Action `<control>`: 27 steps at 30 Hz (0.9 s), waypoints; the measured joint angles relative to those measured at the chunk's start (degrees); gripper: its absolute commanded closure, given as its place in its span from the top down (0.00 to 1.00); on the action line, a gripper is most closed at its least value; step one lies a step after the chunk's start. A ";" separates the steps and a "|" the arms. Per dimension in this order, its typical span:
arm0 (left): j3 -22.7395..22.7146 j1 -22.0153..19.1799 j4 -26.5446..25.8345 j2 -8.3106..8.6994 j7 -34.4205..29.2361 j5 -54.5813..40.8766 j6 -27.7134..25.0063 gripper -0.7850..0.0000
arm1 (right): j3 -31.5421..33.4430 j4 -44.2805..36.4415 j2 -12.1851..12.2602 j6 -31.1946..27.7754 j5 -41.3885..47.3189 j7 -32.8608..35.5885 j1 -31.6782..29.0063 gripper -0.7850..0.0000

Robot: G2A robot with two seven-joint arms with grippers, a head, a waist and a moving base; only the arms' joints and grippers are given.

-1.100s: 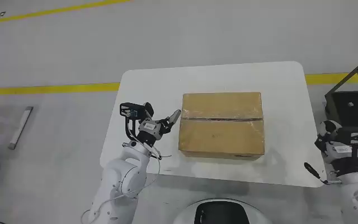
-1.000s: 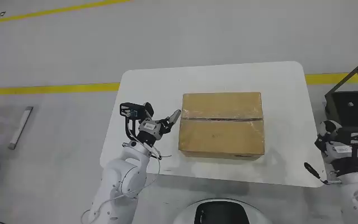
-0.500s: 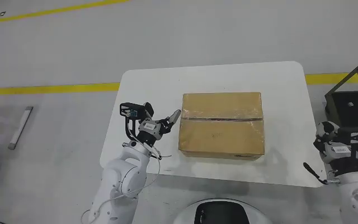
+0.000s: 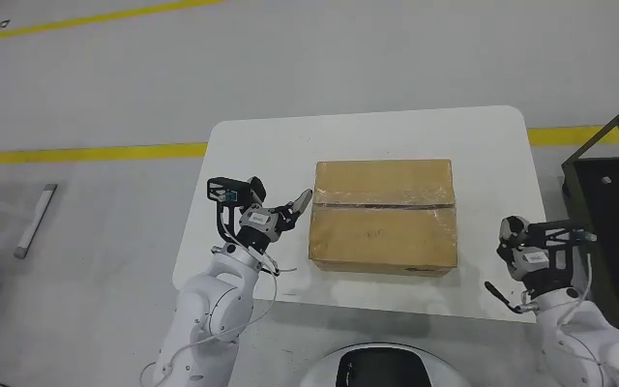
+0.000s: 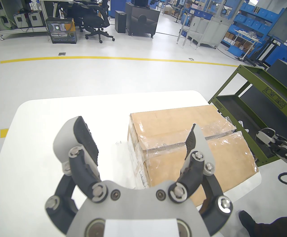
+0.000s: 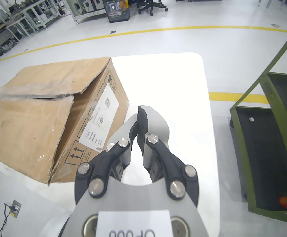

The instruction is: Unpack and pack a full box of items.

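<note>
The right gripper (image 6: 139, 119), fingers together and holding nothing, has swung in from 3 o'clock to the table (image 4: 271, 145) edge near 4 o'clock. The left gripper (image 5: 139, 132) stays spread wide at 9 o'clock of the taped box (image 4: 383, 215), which sits mid-table. Grasping the box likely comes next.

place: industrial lab hall | evidence: yellow floor line (image 5: 112, 58); blue bin shelves (image 5: 253, 20); office chairs (image 5: 96, 22); PC (image 5: 61, 30); green cart (image 5: 246, 107)
</note>
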 measured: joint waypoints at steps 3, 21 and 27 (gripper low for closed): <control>0.00 0.00 0.00 0.00 0.00 0.00 0.00 1.00 | -2.31 2.21 0.00 -0.36 -1.36 -0.11 1.83 0.00; 0.00 0.00 0.00 0.00 0.00 0.00 0.00 1.00 | -11.63 7.55 0.07 -3.34 -6.50 1.05 9.05 0.00; 0.19 0.03 -0.16 0.02 -0.02 0.25 -0.25 1.00 | -12.33 7.68 0.08 -2.88 -5.88 0.97 9.86 0.00</control>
